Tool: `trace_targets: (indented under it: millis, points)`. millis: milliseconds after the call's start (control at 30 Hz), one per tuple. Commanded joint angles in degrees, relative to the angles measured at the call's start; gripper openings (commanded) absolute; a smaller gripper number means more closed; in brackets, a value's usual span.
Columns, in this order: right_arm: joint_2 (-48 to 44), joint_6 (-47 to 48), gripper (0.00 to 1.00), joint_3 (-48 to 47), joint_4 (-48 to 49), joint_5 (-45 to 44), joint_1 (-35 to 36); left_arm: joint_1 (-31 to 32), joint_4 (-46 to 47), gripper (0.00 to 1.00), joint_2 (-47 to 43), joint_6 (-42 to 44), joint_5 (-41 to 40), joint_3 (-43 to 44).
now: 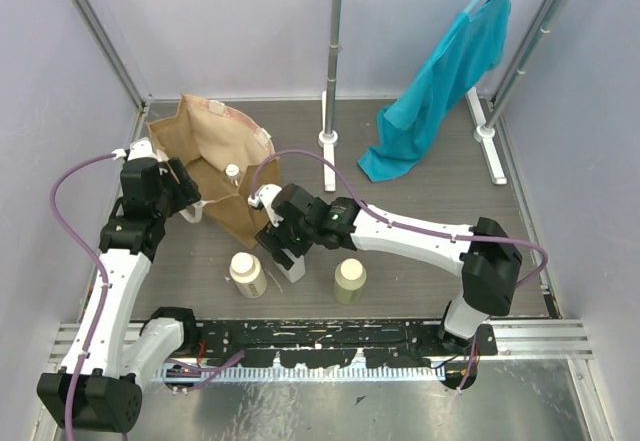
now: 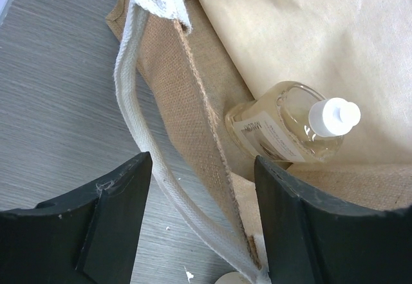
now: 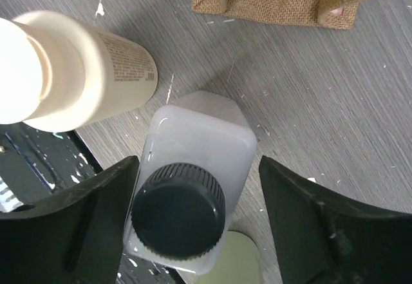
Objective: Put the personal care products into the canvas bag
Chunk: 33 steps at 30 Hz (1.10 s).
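The canvas bag (image 1: 205, 146) stands open at the back left, with the amber bottle (image 1: 232, 173) inside it. My left gripper (image 1: 190, 201) is open. In the left wrist view (image 2: 203, 161) its jaws straddle the bag's wall (image 2: 187, 104) and whitish strap (image 2: 125, 97), with the amber bottle (image 2: 286, 126) just beyond. My right gripper (image 1: 283, 251) is open around the white rectangular bottle (image 3: 199, 129), whose dark cap (image 3: 179, 210) sits between the jaws (image 3: 196, 168). The cream bottle (image 1: 247, 274) and the olive-green bottle (image 1: 350, 281) stand upright on either side.
A teal garment (image 1: 445, 76) hangs from a metal rack at the back right. The rack's pole (image 1: 332, 51) and foot stand just right of the bag. A black rail (image 1: 330, 341) runs along the near edge. Pale lavender walls close in left and right.
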<state>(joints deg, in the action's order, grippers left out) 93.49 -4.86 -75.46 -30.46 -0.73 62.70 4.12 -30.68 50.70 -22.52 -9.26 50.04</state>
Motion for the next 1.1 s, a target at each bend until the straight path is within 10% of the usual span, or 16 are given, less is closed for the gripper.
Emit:
trace_targets:
  millis: [0,267,633,1067]
  points:
    - [0.49,-0.59,0.75,0.1,2.24,-0.31,0.64,0.06,0.2,0.72,-0.63,0.81,0.59,0.61]
    - [0.69,-1.14,0.01,-2.65,-0.66,-2.97,0.67,0.02,0.35,0.71,-0.51,0.73,0.88,0.19]
    - [-3.8,-0.02,0.0,-26.01,-16.58,-7.63,0.67,0.01,1.34,0.22,-0.36,1.52,3.13,-0.69]
    - [3.33,12.89,0.0,-54.61,-8.61,-5.44,0.32,0.01,1.89,0.13,-0.1,1.52,3.65,-0.96]
